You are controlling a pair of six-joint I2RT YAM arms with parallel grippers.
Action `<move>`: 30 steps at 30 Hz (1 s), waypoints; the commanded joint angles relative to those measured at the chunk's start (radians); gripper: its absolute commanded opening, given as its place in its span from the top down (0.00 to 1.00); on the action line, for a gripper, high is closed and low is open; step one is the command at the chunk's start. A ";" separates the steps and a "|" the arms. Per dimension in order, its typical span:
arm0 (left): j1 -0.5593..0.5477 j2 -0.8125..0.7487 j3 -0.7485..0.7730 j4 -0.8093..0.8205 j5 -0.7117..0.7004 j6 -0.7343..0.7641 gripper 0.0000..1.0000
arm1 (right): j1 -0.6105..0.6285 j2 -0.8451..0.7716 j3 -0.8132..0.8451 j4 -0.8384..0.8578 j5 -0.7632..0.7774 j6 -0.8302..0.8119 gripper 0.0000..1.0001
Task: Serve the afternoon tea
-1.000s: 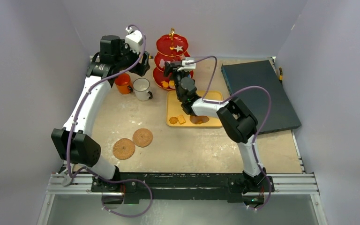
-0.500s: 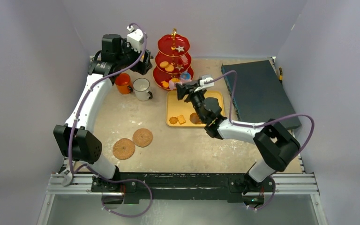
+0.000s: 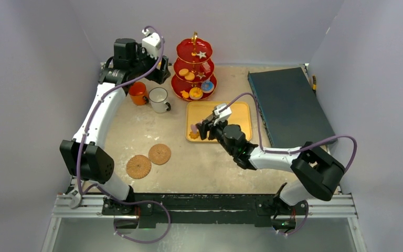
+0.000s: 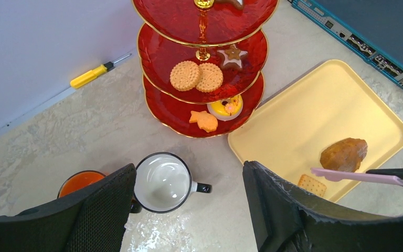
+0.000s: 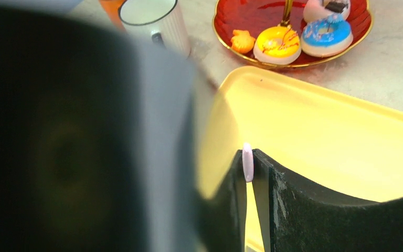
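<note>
The red three-tier stand (image 3: 193,55) with a gold handle stands at the back and holds biscuits and doughnuts. It also shows in the left wrist view (image 4: 202,31). The orange mug (image 3: 137,93) and the white mug (image 3: 158,98) stand to its left. My left gripper (image 3: 157,71) hangs open and empty high above the white mug (image 4: 162,182). My right gripper (image 3: 202,129) is shut on a thin pink biscuit (image 5: 247,161), low over the front left of the yellow tray (image 3: 239,113). A brown pastry (image 4: 343,154) and a square cracker (image 4: 310,185) lie on that tray.
A dark flat box (image 3: 288,105) lies at the right. Two round woven coasters (image 3: 139,166) lie front left. A yellow screwdriver (image 4: 92,76) lies by the back wall. Grey walls close in on three sides.
My right gripper has drawn back from the stand's lowest tier, toward me and down to the tray's front left, with the pink biscuit in it. The left arm has barely moved.
</note>
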 commanded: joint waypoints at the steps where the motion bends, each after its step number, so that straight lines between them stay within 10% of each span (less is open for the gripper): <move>1: 0.010 -0.053 0.018 0.011 0.014 -0.015 0.27 | 0.025 -0.018 -0.007 -0.022 0.036 -0.014 0.33; 30: 0.011 -0.063 0.013 0.007 0.007 -0.010 0.27 | 0.054 0.089 -0.013 -0.025 0.107 -0.030 0.40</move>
